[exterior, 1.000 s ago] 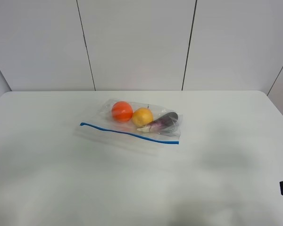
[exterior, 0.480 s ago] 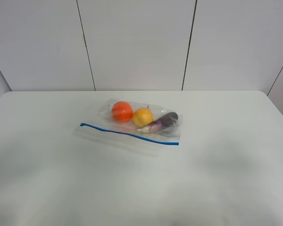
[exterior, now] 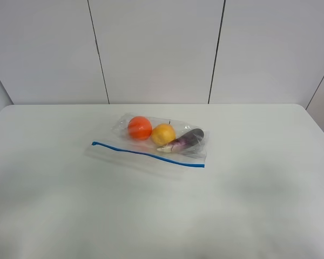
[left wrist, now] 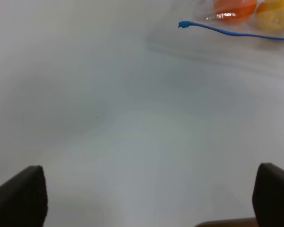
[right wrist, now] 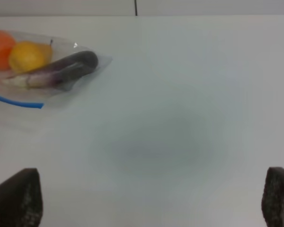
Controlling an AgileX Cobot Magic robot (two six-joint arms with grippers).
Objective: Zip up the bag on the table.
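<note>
White wall panels with dark seams stand behind the table, a broad matte white top with rounded corners, and nothing on it but the bag, which lies a little toward the far side of the middle.

Going from left across: the left gripper does not appear in the high view; its own wrist camera shows two dark fingertips spread wide apart, with bare tabletop between them and nothing held. It looks well apart from the bag. Beyond it the left tip of the blue zipper strip curls up slightly. That strip runs along the bag's near long edge, slanting toward the right. Behind it, through the crinkled clear plastic, sit an orange fruit, a yellow fruit and a dark purple eggplant, touching one another in a row. The right gripper is likewise spread open and empty (only its two fingertips show in its wrist view), with the bag's right end well off.

Whether the seal is already pressed shut anywhere cannot be told; no slider tab is visible. By my judgement the task has not started: both arms must reach the bag, one steadying an end, the other running along the strip.
</note>
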